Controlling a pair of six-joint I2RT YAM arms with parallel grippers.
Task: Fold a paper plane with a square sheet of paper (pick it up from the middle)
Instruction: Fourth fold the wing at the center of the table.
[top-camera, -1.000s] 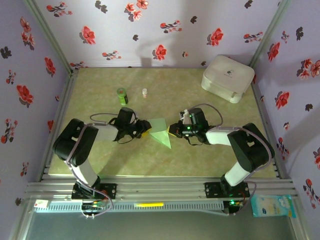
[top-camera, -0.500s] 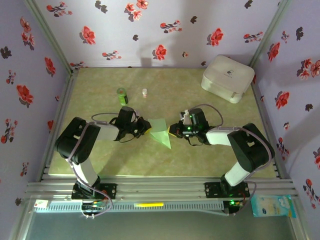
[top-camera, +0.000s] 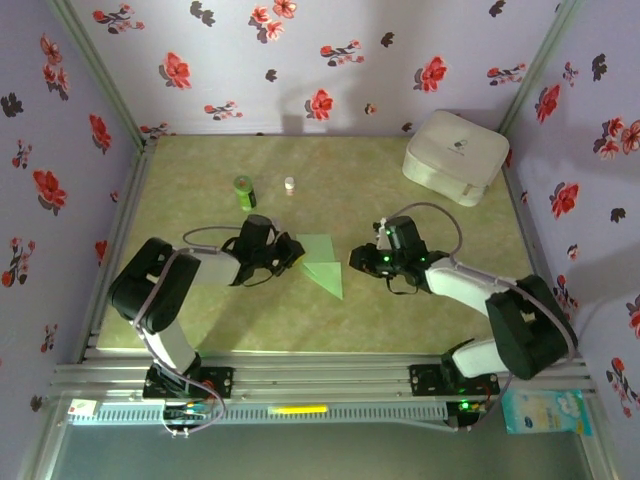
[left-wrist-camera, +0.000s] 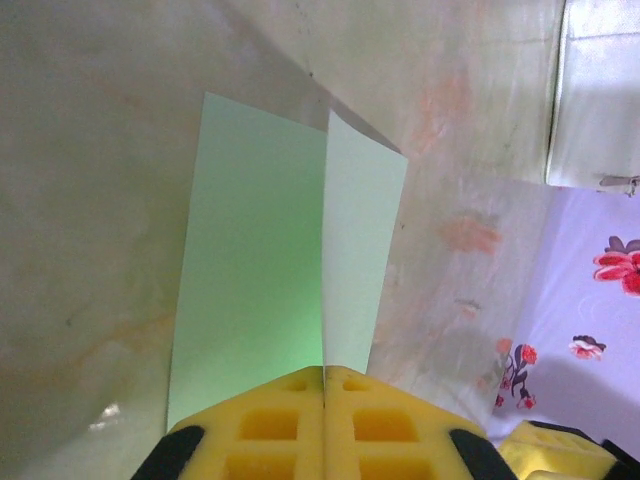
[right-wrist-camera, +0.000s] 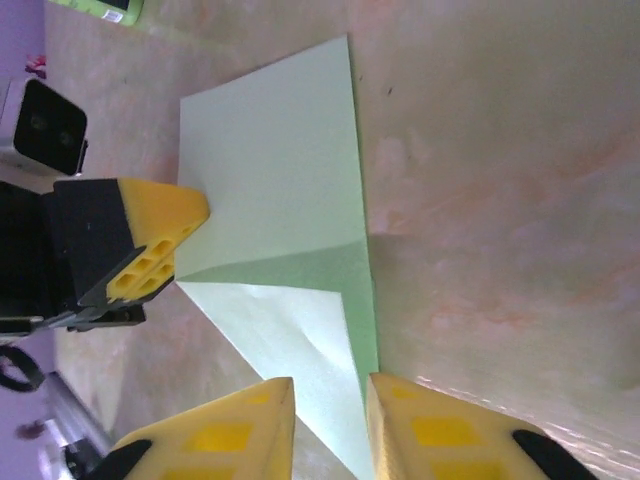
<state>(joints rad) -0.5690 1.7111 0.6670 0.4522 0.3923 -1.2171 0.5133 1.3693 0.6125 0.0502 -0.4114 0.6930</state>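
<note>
My right gripper (top-camera: 358, 258) has just parted slightly, releasing the paper plane (top-camera: 322, 262); my left gripper (top-camera: 290, 256) alone clamps its edge for the next fold.

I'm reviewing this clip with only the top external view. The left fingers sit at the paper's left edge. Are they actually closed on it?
Observer: Yes. The left wrist view shows the left fingers shut flat together on the near edge of the paper, in line with a fold.
Reviewer: And the right side?
Observer: In the right wrist view the right fingers stand apart with a clear gap, pinching nothing.
Reviewer: Any folds made?
Observer: That view shows a triangular flap folded over toward the pointed end.
</note>
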